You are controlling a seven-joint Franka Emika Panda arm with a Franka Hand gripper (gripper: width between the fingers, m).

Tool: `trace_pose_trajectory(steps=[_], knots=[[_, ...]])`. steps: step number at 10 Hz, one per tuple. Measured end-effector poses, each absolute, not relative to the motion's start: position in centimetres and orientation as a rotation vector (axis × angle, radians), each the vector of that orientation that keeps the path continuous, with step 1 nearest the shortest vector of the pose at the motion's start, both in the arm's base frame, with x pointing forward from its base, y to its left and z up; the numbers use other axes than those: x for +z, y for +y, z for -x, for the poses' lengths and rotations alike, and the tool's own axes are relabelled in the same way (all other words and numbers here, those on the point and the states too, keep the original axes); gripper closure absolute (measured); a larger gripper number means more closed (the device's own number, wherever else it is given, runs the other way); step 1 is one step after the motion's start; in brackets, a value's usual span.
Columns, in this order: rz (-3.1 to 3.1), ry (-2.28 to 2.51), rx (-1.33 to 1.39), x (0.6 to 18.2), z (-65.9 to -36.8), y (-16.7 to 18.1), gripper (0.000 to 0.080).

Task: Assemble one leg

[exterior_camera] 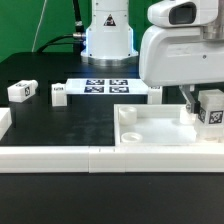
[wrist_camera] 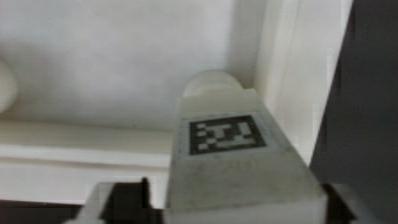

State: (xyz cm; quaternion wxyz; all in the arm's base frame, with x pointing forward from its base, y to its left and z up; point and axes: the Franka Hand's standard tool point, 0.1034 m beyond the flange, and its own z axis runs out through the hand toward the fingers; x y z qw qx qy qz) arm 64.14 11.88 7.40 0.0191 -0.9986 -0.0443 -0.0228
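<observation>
The tabletop (exterior_camera: 60, 125) is matte black, set against a bright green backdrop (exterior_camera: 30, 25). The tray (exterior_camera: 150, 128) is plain white, as is the rail (exterior_camera: 60, 158) across the lower part of the exterior view. The leg (exterior_camera: 211, 110) at that view's right edge is white with a black-and-white square tag. In the wrist view it looks greyish white, its tag a blocky black pattern inside a white border. The fingers (wrist_camera: 125, 205) are black. The marker board (exterior_camera: 108, 87) is white with black-and-white tags. The far-left leg (exterior_camera: 22, 91) and the leg beside it (exterior_camera: 59, 94) are white with dark tags.
</observation>
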Motion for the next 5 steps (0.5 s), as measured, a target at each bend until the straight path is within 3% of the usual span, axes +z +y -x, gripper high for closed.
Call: trace_pose_trajectory(steps=[1,5], knots=[[3.1,-0.138,-0.071,7.39,-64.14,11.88,0.0508],[3.096,0.003,-0.07,7.35,-64.13,11.84,0.0508]])
